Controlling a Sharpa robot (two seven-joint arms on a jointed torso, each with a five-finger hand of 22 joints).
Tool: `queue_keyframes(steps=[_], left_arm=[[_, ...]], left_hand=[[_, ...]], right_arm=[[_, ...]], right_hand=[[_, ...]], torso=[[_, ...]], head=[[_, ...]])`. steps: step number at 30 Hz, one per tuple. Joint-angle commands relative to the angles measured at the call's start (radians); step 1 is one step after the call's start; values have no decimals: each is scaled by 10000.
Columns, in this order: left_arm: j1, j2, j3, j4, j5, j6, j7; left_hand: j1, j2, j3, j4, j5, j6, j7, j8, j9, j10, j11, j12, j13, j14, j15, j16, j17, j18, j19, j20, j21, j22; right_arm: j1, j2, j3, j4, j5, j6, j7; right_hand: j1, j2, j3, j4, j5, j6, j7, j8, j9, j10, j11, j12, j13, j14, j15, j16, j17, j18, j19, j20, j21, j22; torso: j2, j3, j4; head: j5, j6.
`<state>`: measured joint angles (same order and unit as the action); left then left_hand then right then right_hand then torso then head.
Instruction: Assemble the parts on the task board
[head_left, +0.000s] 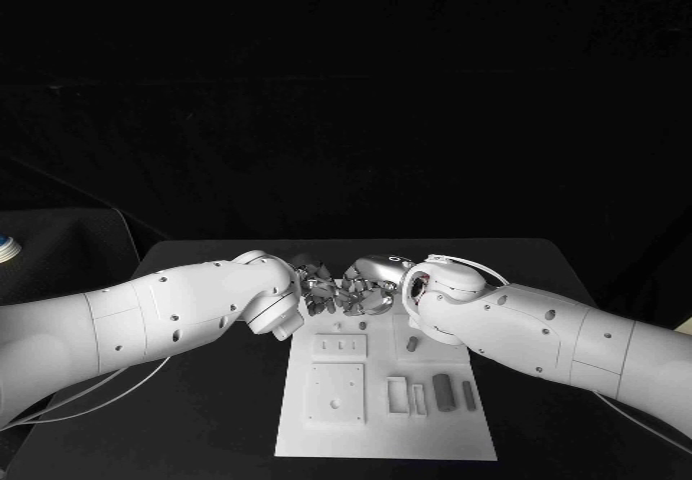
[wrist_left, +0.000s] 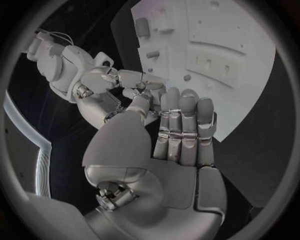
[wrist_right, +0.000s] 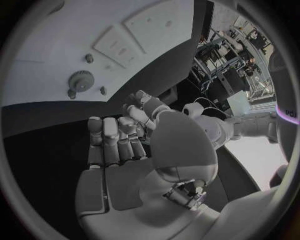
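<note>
Two silver many-fingered hands meet fingertip to fingertip above far edge of flat white task board (head_left: 387, 400). Left hand (head_left: 315, 290) and right hand (head_left: 372, 285): cannot tell whether anything held. Small grey parts (head_left: 444, 392) lie on board. Risk: fingers tangling, part dropped in handover.

A black desk (head_left: 216, 420) is seen, and a white task board (head_left: 387, 440) is laid flat at its middle, reaching toward the near edge. White cables (head_left: 87, 398) are draped across the desk's left side.
</note>
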<state>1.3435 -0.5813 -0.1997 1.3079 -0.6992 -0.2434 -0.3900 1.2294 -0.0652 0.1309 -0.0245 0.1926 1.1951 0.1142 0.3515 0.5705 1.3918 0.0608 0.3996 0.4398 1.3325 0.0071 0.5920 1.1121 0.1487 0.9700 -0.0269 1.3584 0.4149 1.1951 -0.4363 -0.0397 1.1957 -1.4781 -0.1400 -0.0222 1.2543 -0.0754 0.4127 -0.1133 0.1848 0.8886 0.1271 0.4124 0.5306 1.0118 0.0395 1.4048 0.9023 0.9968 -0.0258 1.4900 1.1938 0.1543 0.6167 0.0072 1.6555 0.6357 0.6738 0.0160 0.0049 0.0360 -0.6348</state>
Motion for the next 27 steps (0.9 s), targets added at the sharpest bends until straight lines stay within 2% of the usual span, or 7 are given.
queue_keyframes(steps=[1,11,18,27], left_arm=[[-16,42,-8,15,-43,62,-35],[-16,29,-8,13,-122,110,-103],[-16,27,-8,11,-121,67,-84],[-17,37,-8,-42,83,-90,41]], left_hand=[[220,32,160,-30,-42,-30,31,-53,-9,-45,16,-41,16,-86,11,35,23,110,-65,-8,40,-9],[740,44,946,-163,-37,-52,48,-109,-40,-78,45,-113,36,-150,43,48,90,67,-125,9,56,-31],[834,61,1185,-174,-31,-79,61,-134,-55,-113,63,-152,32,-169,54,45,102,52,-142,16,56,-39],[1136,159,2271,-265,-22,18,46,-105,-59,-67,69,-220,50,-142,59,92,169,17,-148,18,115,-47]], right_arm=[[18,30,23,67,-74,91,171],[18,20,27,84,-81,89,162],[17,18,28,91,-82,123,165],[17,42,28,41,-81,156,153]], right_hand=[[-24,49,44,25,-4,332,254,32,11,31,-23,34,-8,81,3,67,-11,-33,47,7,452,-12],[-24,56,49,25,-2,338,254,31,11,33,-25,36,-9,84,1,70,-11,-32,49,6,454,-12],[-25,60,53,25,-2,342,253,30,11,34,-26,37,-9,86,0,72,-11,-31,50,6,455,-13],[-26,60,54,25,-2,345,253,29,11,34,-27,39,-10,87,0,74,-12,-31,51,5,457,-13]], torso=[[5,2,-3],[11,2,7],[12,-6,4],[12,-6,6]], head=[[14,0],[-2,-36],[-5,-57],[-17,-78]])
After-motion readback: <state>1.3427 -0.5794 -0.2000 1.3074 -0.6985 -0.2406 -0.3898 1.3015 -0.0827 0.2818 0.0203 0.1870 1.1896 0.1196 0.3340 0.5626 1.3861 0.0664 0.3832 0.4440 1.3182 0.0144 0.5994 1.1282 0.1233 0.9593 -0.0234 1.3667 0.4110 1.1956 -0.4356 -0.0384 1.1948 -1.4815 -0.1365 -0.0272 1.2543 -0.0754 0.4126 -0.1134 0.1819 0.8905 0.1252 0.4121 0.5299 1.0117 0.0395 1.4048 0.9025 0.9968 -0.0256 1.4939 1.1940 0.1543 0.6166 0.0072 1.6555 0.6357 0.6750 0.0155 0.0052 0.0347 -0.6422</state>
